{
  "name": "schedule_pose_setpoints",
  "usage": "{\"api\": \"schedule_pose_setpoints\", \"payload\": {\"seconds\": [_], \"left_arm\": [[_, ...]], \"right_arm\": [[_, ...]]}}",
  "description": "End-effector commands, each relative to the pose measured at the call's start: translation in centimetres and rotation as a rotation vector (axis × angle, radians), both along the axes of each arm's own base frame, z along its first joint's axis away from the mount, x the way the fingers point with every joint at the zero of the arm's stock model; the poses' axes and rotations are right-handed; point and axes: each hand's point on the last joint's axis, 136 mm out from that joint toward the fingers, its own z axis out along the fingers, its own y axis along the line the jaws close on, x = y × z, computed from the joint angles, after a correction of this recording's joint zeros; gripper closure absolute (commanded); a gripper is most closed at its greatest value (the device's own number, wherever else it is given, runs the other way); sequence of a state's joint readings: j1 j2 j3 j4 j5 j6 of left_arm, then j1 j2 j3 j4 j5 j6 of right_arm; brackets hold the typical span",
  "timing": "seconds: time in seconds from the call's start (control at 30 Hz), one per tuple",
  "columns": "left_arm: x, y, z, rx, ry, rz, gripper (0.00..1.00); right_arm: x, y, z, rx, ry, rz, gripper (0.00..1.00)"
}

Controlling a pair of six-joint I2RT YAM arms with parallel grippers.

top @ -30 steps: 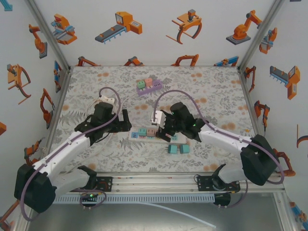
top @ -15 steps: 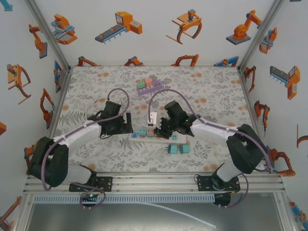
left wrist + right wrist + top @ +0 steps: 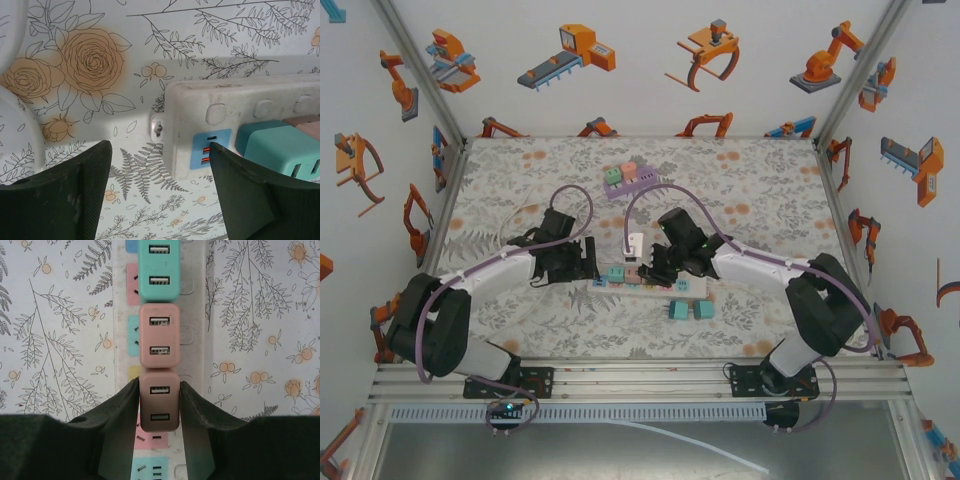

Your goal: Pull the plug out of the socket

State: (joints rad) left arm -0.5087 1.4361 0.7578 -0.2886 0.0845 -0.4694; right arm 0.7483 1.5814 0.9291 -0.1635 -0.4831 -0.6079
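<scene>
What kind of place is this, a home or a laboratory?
Probably a robot laboratory test cell, not a home: white walls printed with robot pictures, an aluminium frame, and a left arm and right arm bolted at the edge of a flower-patterned table.

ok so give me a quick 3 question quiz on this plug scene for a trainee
1. True or false: the right gripper hangs wide open and holds nothing.
2. Which colour is the plug directly beside the brown plug on the power strip? A white, B pink, C black.
3. Fill in: the left gripper straddles the end of the power strip with its jaws ____.

Key:
1. False. It is shut on the brown plug.
2. B, the pink plug.
3. Open, with both fingers clear of the strip.
</scene>
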Motion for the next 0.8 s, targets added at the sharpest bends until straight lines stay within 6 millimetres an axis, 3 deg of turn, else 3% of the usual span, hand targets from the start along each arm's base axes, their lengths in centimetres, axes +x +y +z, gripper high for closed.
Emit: {"api": "schedule_pose_setpoints", "payload": {"seconds": [0.0, 0.17, 0.47, 0.77], "left_arm": [[-0.8, 0.0, -0.7, 0.002, 0.048, -0.014, 0.27], [-1.0, 0.3, -1.3, 0.027, 0.052, -0.011, 0.28], [-2.2, 0.7, -2.7, 0.129, 0.09, -0.044, 0.29], [-3.4, 2.3, -4.8, 0.248, 0.126, -0.009, 0.3]], "right_arm": [[0.2, 0.3, 0.6, 0.006, -0.004, 0.021, 0.64], [0.1, 0.4, 0.6, 0.009, 0.005, 0.03, 0.69], [0.2, 0.7, 2.5, 0.048, -0.017, 0.038, 0.72], [0.5, 0.5, 3.7, 0.08, -0.025, 0.034, 0.77]]}}
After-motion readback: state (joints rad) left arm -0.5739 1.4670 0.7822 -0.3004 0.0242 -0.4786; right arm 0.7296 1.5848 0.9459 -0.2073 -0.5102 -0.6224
